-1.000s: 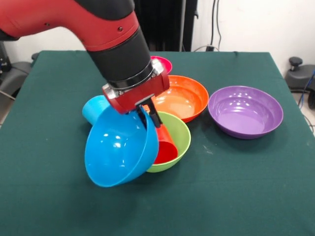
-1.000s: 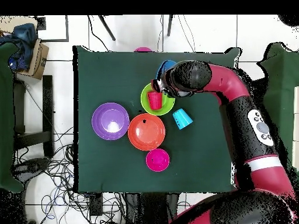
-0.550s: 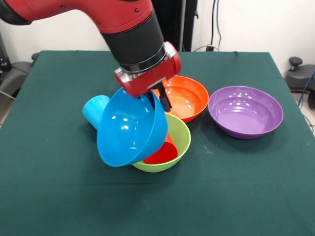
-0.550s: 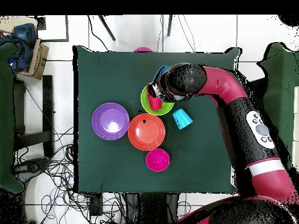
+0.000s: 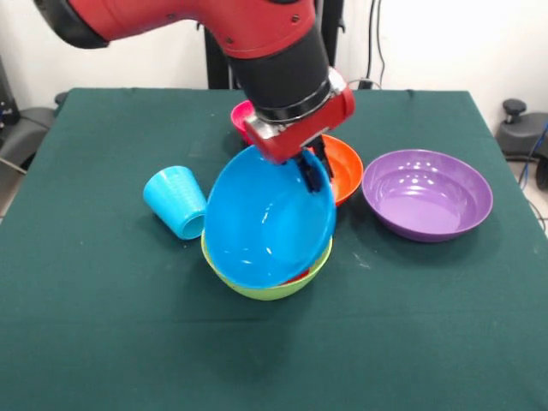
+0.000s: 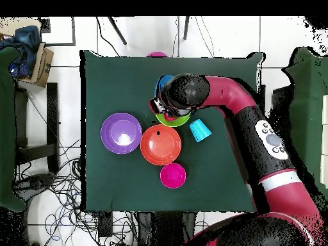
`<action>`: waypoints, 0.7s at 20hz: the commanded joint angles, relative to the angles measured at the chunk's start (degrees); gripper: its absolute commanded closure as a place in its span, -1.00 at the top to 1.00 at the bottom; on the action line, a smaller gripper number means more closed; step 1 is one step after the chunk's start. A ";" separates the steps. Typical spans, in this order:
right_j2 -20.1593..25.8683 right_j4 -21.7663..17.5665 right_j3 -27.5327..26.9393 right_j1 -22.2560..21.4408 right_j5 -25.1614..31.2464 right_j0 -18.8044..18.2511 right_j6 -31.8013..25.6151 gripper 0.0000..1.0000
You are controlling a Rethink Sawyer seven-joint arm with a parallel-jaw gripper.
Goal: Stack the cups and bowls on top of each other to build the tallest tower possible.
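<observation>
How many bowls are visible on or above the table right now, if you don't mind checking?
5: blue bowl in the gripper, tilted over the lime green bowl; orange bowl and purple bowl beside; hot pink bowl behind. The arm may hide others.

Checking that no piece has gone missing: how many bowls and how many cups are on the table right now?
Bowls: 5: blue, lime green, orange, purple, small pink.
Cups: 2: light blue, red, mostly hidden.
Total: 7.

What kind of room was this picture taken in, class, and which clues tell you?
Probably a robotics lab: a red robot arm works at a green-clothed table, and loose cables sprawl over the tiled floor.
</observation>
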 commanded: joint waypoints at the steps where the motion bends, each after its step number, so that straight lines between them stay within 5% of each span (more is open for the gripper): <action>1: -4.61 -4.14 2.84 3.26 2.62 3.51 -2.36 -1.00; 8: -4.70 -4.52 3.63 4.56 2.57 3.47 -4.01 -1.00; 9: -4.39 -3.92 4.17 4.75 2.09 3.01 -3.76 1.00; 14: -2.32 -2.51 4.58 5.51 3.63 1.30 -7.21 1.00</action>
